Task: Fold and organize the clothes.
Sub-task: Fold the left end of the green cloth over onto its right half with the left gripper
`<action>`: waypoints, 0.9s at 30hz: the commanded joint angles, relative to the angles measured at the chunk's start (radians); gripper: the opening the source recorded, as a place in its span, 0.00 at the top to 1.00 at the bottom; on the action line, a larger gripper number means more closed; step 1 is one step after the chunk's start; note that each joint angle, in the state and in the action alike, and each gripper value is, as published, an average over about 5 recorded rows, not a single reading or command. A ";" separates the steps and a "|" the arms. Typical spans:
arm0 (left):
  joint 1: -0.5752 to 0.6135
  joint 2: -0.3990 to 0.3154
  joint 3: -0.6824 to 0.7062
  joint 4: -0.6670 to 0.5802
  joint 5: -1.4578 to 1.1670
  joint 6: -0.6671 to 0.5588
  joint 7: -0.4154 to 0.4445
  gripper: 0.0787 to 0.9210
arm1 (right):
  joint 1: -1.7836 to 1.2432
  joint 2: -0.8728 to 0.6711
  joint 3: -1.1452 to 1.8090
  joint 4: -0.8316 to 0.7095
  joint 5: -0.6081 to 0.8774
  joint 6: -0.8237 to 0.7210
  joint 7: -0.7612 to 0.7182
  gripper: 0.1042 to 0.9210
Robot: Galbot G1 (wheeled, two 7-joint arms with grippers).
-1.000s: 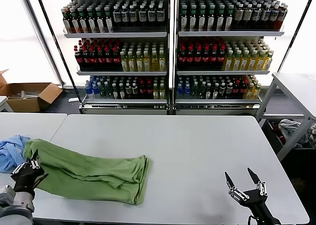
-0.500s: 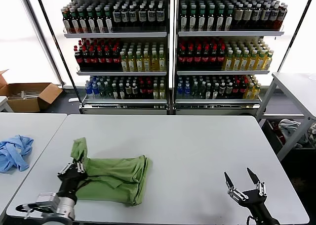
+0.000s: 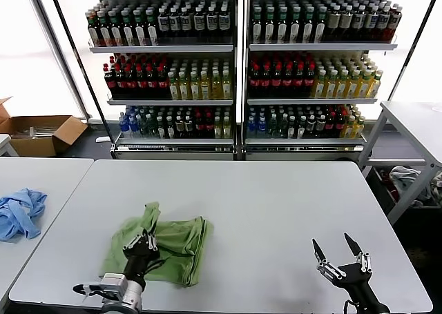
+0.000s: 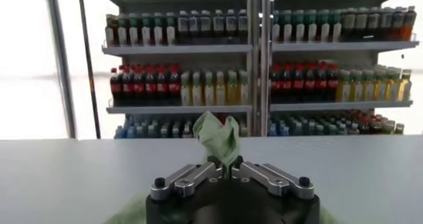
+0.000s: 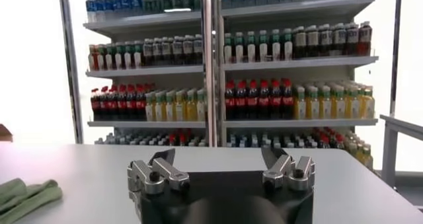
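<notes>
Shirt: the green shirt is lying near the table's front edge, toward its front-left corner, bunched into a rough fold with one flap raised.
Left gripper: the left gripper is pinching a corner of the shirt, fingers together on the cloth; in the left wrist view a tuft of green is standing up from between the closed fingers.
Lifted flap: it is hanging above the rest of the shirt, over the pile's left part.
Right gripper: the right gripper is waiting near the front-right corner, fingers wide apart, holding nothing, well apart from the shirt.
Key relation: the rest of the shirt is lying on both sides of the left gripper, its long axis running along the front edge; the folded far end is pointing toward the right gripper.
Nearer arm: left, already on the cloth.
Judgement: the fold is looking partway done; laying the held corner across to the right would likely close it.
Blue garment: a blue garment is lying on the neighbouring table to the left, untouched.
</notes>
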 commanded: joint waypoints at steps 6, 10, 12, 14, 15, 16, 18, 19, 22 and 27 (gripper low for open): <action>-0.027 -0.017 0.138 0.075 0.091 -0.030 0.014 0.96 | 0.000 0.002 -0.002 0.000 -0.003 0.001 0.000 0.12; -0.035 -0.016 0.150 0.065 0.108 -0.027 0.017 0.96 | 0.006 0.004 -0.008 -0.003 -0.007 0.001 0.000 0.12; -0.039 -0.012 0.157 0.059 0.113 -0.024 0.018 0.96 | 0.009 0.005 -0.011 -0.006 -0.009 0.001 0.000 0.12; -0.043 -0.007 0.165 0.048 0.116 -0.017 0.020 0.96 | 0.010 0.005 -0.012 -0.008 -0.010 0.002 0.000 0.12; -0.044 -0.005 0.168 0.043 0.118 -0.013 0.021 0.96 | 0.011 0.005 -0.012 -0.010 -0.010 0.003 0.000 0.12; -0.048 -0.004 0.172 0.041 0.122 -0.009 0.022 0.96 | 0.012 0.005 -0.012 -0.011 -0.010 0.003 0.000 0.12; -0.063 -0.004 0.179 0.049 0.131 -0.001 0.025 0.96 | 0.013 0.005 -0.013 -0.013 -0.010 0.004 0.000 0.12; -0.073 -0.004 0.184 0.061 0.136 0.002 0.026 0.96 | 0.014 0.004 -0.013 -0.013 -0.010 0.004 0.000 0.12; -0.107 -0.005 0.202 0.113 0.152 0.003 0.031 0.96 | 0.018 0.004 -0.015 -0.013 -0.010 0.005 -0.001 0.12; -0.149 -0.016 0.243 0.184 0.206 -0.022 0.028 0.93 | 0.028 0.007 -0.027 -0.018 -0.016 0.005 -0.002 0.12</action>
